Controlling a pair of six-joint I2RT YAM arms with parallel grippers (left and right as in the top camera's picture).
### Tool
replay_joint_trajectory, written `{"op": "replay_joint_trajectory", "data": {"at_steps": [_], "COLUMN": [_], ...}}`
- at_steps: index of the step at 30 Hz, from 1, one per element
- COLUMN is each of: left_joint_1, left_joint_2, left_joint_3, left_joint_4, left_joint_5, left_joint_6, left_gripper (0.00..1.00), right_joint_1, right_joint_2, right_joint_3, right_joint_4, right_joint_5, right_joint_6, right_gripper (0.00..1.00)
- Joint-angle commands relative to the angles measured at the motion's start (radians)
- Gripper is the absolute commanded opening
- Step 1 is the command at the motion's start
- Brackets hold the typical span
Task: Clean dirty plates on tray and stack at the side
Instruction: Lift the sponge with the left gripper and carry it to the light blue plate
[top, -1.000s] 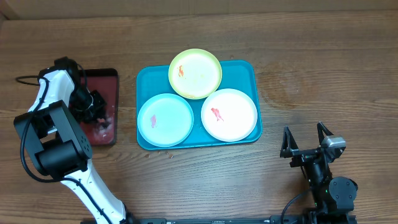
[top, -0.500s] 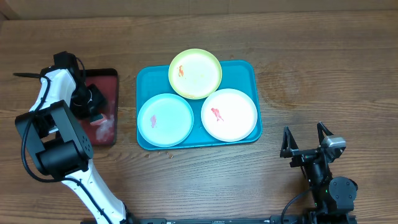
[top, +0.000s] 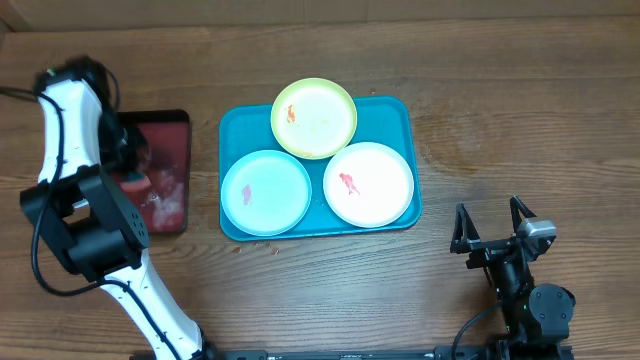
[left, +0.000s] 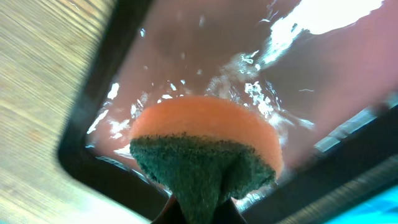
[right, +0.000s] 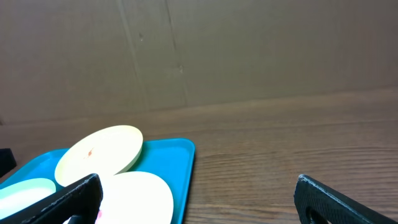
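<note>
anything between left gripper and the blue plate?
Nothing visible. The left gripper, holding a sponge over the red tray, has only bare table and the rim of the teal tray before the blue plate.

A teal tray (top: 392, 115), a light blue plate (top: 266, 192), a yellow-green plate (top: 314, 118) and a white plate (top: 368, 184) — all with reddish smears — and an orange sponge (left: 205, 134) backed dark green.

My gripper (right: 198, 186) is spread wide, one finger (right: 62, 202) in front of the teal tray (right: 180, 162), the other well to its right. On the tray, the white plate (right: 140, 196) is nearest me. The yellow-green plate (right: 99, 148) sits at the far edge and the light blue plate (right: 22, 190) on the left.
</note>
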Motion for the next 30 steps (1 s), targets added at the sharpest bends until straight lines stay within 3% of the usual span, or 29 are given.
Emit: {"op": "replay_joint_trajectory", "data": {"at_steps": [1,4,13,16,23,30], "left_joint_1": [0.003,0.003,-0.003,0.010,0.022,-0.021], "left_joint_2": [-0.016,-0.015,-0.014,-0.024,-0.180,-0.279], "left_joint_3": [0.178,0.172,-0.143,-0.094,0.137,0.076], "left_joint_4": [-0.076,-0.055,0.091,0.048,-0.038,-0.051], "left_joint_5": [0.088,0.049,0.069,0.084,0.294,0.140], "left_joint_6": [0.008,0.006,0.002,-0.001,0.029,0.042], "left_gripper": [0.04,0.04,0.04,0.04,0.04,0.04], "right_joint_1": [0.005,0.005,0.005,0.005,0.005,0.005], "right_joint_2": [-0.006,-0.006,-0.006,-0.006,-0.006,-0.006], "right_joint_3": [-0.010,-0.010,-0.010,-0.010,-0.010,-0.010], "right_joint_4": [0.006,0.006,0.006,0.006,0.006,0.006], "right_joint_5": [0.000,0.000,0.000,0.000,0.000,0.000], "right_joint_6": [0.001,0.001,0.001,0.001,0.001,0.001], "right_gripper": [1.00,1.00,1.00,1.00,1.00,1.00]}}
